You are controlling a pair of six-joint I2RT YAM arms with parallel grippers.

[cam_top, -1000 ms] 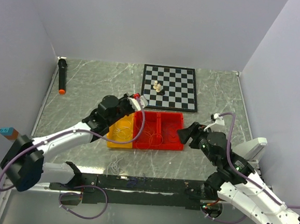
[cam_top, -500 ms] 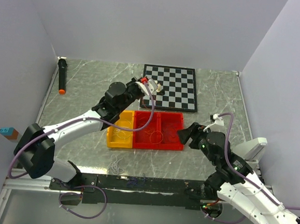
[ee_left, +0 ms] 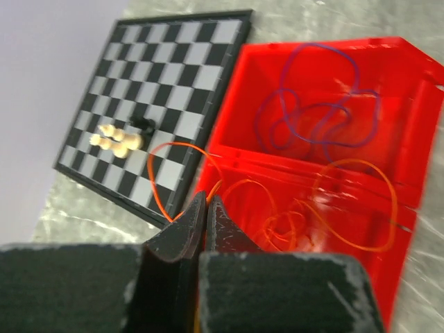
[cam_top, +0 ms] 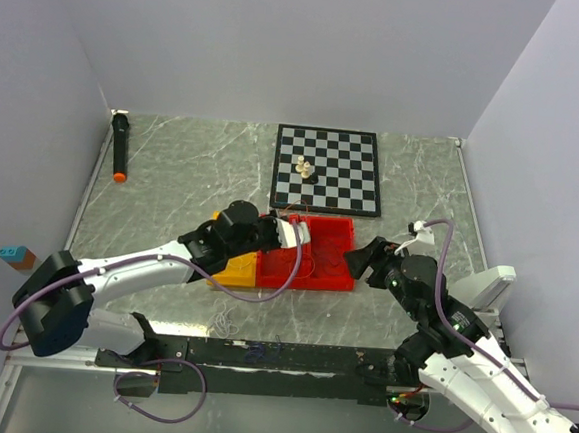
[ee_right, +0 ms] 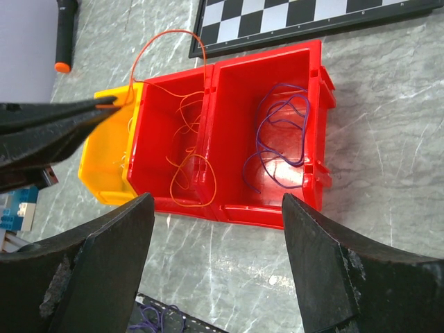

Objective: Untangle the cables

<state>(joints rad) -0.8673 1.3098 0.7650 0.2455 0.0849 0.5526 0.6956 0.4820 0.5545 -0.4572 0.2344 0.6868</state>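
Observation:
My left gripper (cam_top: 290, 234) is shut on one end of a thin orange cable (ee_left: 161, 182), above the left edge of the red bins (cam_top: 330, 280). From its tips (ee_left: 207, 201) the cable arcs up over the chessboard corner and drops into the left red compartment, where the rest lies in loose loops (ee_right: 191, 173). A purple cable (ee_right: 277, 132) lies coiled in the right red compartment and also shows in the left wrist view (ee_left: 312, 114). My right gripper (cam_top: 359, 262) is open and empty, just right of the bins; its view looks down on them (ee_right: 218, 202).
A yellow bin (cam_top: 233, 269) with a thin pale wire adjoins the red bins on the left. A chessboard (cam_top: 328, 169) with a few pieces (cam_top: 303, 167) lies behind. A black marker (cam_top: 120, 146) lies far left. A white cable (cam_top: 223, 320) lies near the front edge.
My left gripper swung from the yellow bin up to the chessboard corner, then back down over the left red compartment, with the orange cable trailing. The right arm has barely moved.

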